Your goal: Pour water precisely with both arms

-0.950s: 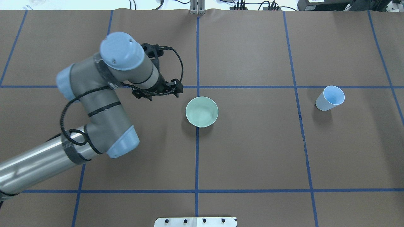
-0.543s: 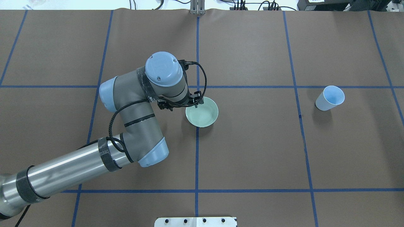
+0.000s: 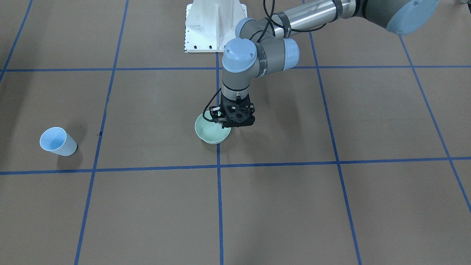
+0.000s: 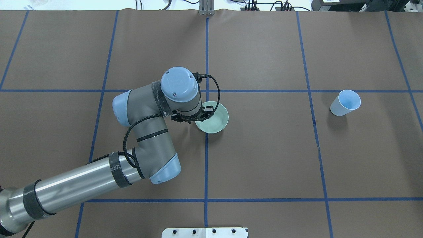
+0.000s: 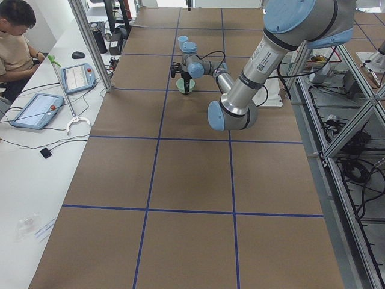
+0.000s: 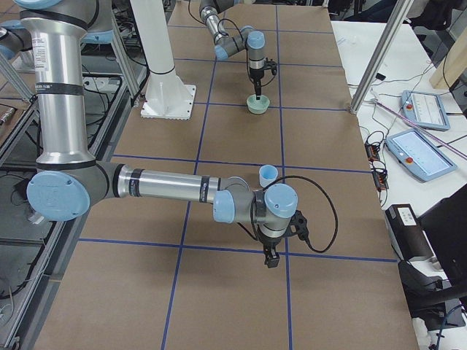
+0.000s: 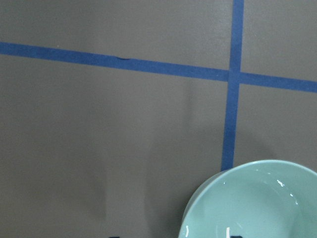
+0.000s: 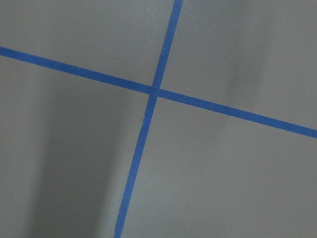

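Bright, even light from above falls on a brown table (image 4: 264,158). Soft, pale shadows lie beside the cup (image 4: 345,102), the bowl (image 4: 216,120) and the left arm (image 4: 148,138). Small white glints dot the bowl's glaze. Both wrist views look slightly soft, with faint shadow bands.

No text, label or number legible anywhere.

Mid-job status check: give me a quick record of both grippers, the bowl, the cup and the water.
left gripper: open, straddling bowl rim
right gripper: above bare table, away from cup; state cannot tell
bowl: pale green, upright, mid-table
cup: pale blue, upright, ungripped
water: faint glints in bowl; amount unclear
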Controlling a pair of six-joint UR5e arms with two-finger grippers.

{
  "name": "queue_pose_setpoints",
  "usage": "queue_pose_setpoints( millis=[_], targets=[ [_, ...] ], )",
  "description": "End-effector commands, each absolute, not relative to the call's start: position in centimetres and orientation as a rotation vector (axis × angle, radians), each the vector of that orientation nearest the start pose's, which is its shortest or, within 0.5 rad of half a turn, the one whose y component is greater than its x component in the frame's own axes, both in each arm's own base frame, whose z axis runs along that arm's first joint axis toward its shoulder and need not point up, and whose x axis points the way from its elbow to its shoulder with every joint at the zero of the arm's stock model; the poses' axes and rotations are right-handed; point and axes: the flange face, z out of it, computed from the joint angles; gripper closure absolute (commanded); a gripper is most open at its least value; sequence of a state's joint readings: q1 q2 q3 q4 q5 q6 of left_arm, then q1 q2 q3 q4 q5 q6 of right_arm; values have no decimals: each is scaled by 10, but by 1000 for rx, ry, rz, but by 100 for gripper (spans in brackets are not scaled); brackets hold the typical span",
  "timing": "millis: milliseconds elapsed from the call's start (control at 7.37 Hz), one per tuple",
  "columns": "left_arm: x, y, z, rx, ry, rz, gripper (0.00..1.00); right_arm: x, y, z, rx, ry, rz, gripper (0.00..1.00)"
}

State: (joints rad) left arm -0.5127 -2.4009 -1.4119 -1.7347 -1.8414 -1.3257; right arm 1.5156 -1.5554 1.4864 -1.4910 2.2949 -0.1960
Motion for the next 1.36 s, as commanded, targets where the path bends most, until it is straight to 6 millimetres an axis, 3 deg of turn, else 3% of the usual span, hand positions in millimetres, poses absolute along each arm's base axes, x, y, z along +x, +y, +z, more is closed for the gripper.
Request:
queue_pose_setpoints(
  millis=[0, 271, 407, 543, 678, 1221],
  targets=[
    [609, -463, 192, 75, 871, -130, 100, 40, -501, 689, 60, -724, -244, 0],
    [597, -464, 178, 107, 895, -86, 100, 40, -499, 692, 54, -724, -240, 0],
    [580, -466, 167, 133, 924, -35, 100, 40, -496, 695, 48, -724, -238, 0],
    [552, -477, 183, 114, 935, 2, 100, 40, -495, 696, 46, -724, -237, 0],
    [516, -483, 213, 115, 939, 55, 100, 40, -495, 696, 46, -726, -237, 0],
    [342, -497, 378, 189, 845, 273, 100, 40, -491, 700, 38, -726, -234, 0]
  ],
)
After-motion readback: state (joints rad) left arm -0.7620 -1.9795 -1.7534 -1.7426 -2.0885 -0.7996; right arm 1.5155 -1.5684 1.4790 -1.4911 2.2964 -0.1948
